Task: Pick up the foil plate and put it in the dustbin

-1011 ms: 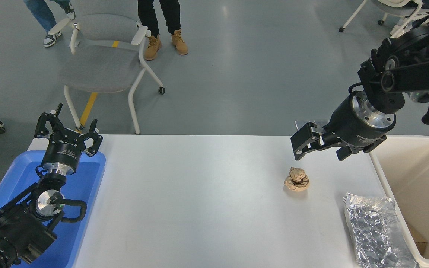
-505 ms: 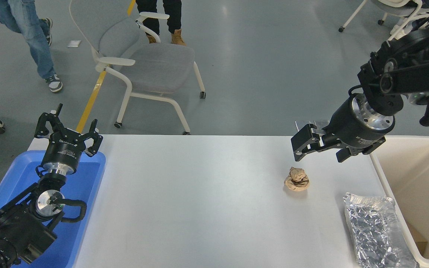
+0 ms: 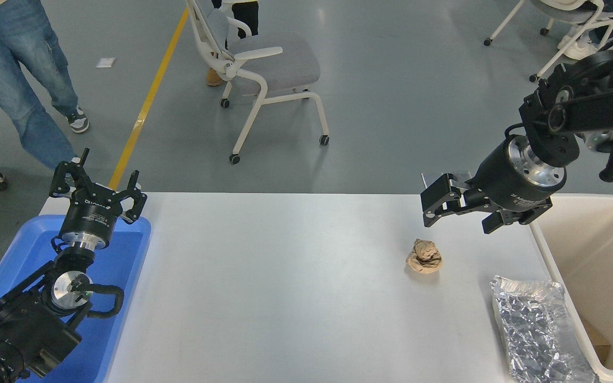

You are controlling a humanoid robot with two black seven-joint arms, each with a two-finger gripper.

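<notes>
The foil plate (image 3: pixel 539 330) lies flat on the white worktop (image 3: pixel 285 287) at its near right corner, its long right edge just beside the cream dustbin (image 3: pixel 543 250), which stands off the worktop's right end. Something brown shows low inside the dustbin, too little of it in view to name. A crumpled brown paper wad (image 3: pixel 424 257) sits on the worktop farther back and to the left of the foil plate, apart from it.

The right gripper (image 3: pixel 458 210) hangs in the air over the far right part of the worktop, beyond the paper wad and well apart from the foil plate. Its fingers (image 3: pixel 434 198) are spread and hold nothing. There is small white lettering on its black body, too small and tilted to read.

The left gripper (image 3: pixel 96 181) is parked at the lower left over a blue plastic bin (image 3: pixel 125 255), fingers open and empty. White print runs across its collar too, upside down from here, and I cannot make out the word.

Beyond the worktop, on the grey floor, stands a grey office chair (image 3: pixel 266 69) with a white frame, beside a yellow line (image 3: pixel 149 96). A person's legs in blue jeans (image 3: pixel 14 80) are at the upper left.
</notes>
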